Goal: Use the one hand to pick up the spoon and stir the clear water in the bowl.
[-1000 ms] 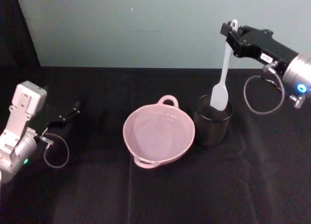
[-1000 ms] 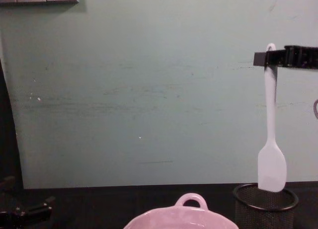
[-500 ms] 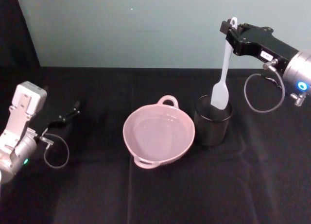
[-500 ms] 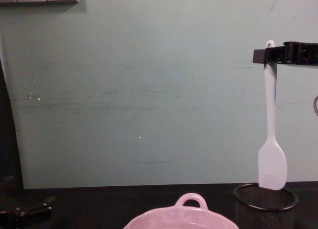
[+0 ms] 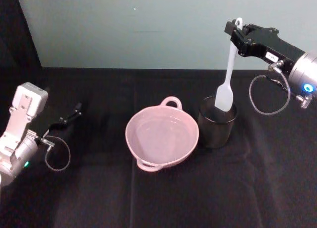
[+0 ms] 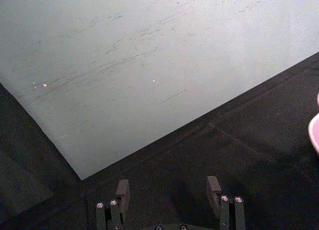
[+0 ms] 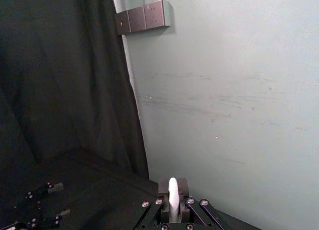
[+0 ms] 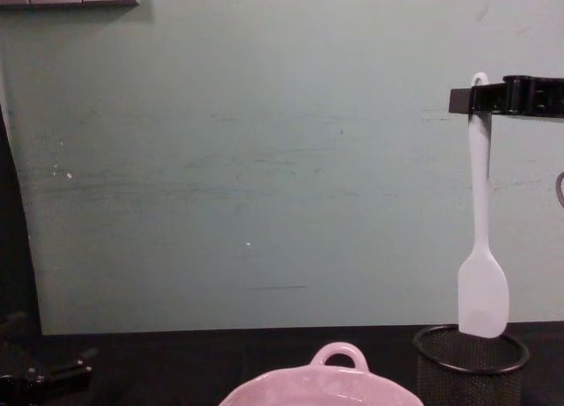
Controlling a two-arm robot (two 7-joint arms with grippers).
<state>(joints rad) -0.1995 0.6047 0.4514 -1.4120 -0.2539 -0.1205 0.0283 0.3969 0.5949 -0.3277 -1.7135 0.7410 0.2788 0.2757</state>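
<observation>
Already the jaws of our right gripper (image 5: 234, 27) pinch the spoon (image 5: 230, 65), right of the bowl (image 5: 132, 139); stirring is left. Our left gripper (image 6: 168, 181) idles left of it, jaws wide.

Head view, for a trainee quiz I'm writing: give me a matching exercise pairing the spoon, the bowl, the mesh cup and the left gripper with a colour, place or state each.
Things:
1. spoon
2. bowl
3. mesh cup
4. left gripper

Descriptions:
a. open, at the left side of the table
b. pink, in the middle of the table
c. black, just right of the bowl
d. white, hanging upright from the right gripper, which is shut on its handle

Pairs: 1-d, 2-b, 3-c, 4-a
</observation>
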